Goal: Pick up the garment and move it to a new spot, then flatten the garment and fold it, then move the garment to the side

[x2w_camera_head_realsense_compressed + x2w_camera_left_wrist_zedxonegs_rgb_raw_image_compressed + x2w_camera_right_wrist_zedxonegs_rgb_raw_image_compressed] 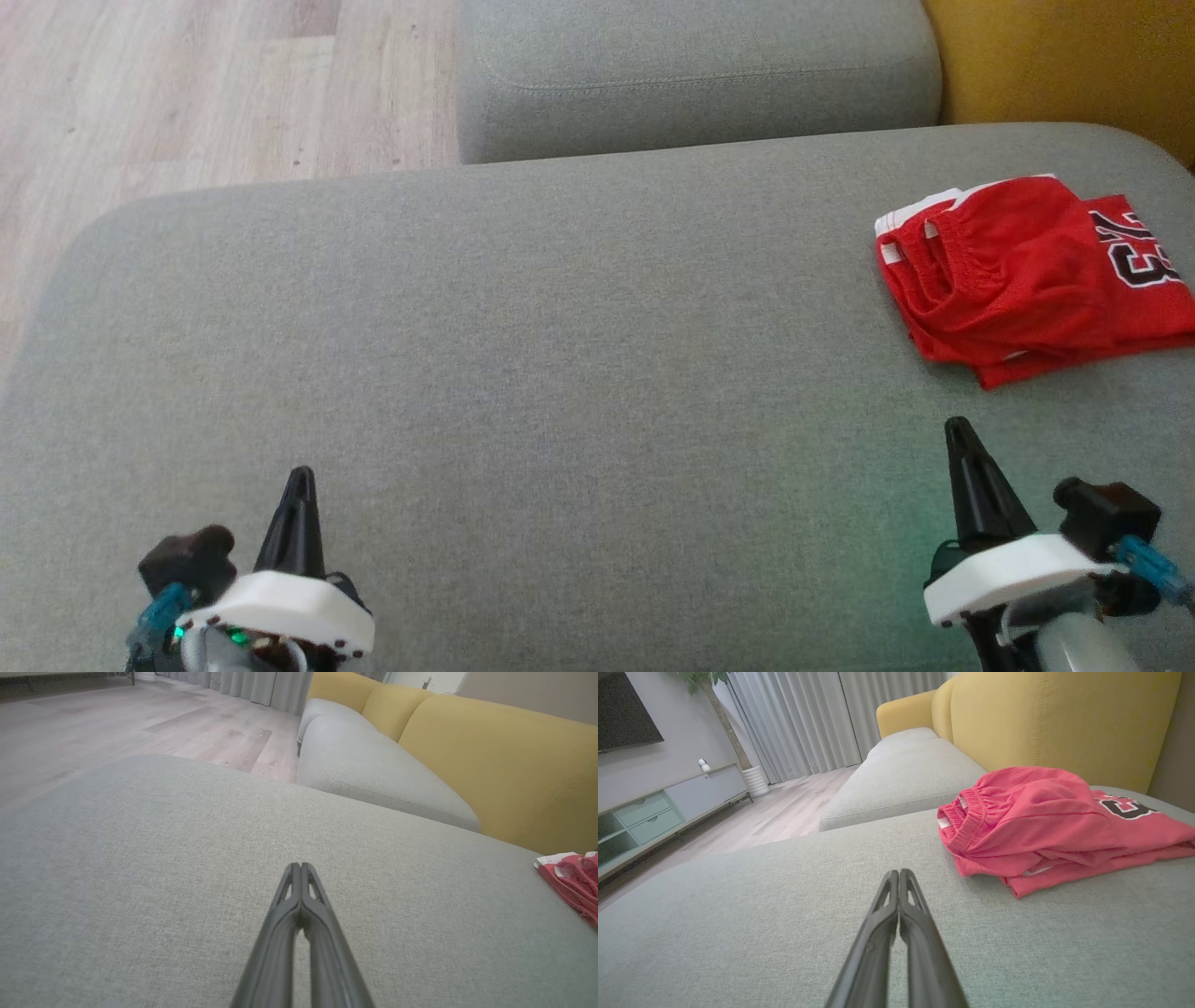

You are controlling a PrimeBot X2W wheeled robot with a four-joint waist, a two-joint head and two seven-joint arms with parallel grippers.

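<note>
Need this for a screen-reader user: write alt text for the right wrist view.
Folded red shorts with a dark printed number lie on a grey sofa cushion, ahead and to the right of the right gripper, which is shut and empty. Behind are a yellow backrest, grey curtains and a low cabinet.

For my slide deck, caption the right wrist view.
Shut right gripper over a grey cushion, folded red garment lying ahead to its right.

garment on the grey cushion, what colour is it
Red, with white trim and black lettering edged in white; the garment shows best in the head view.
</note>
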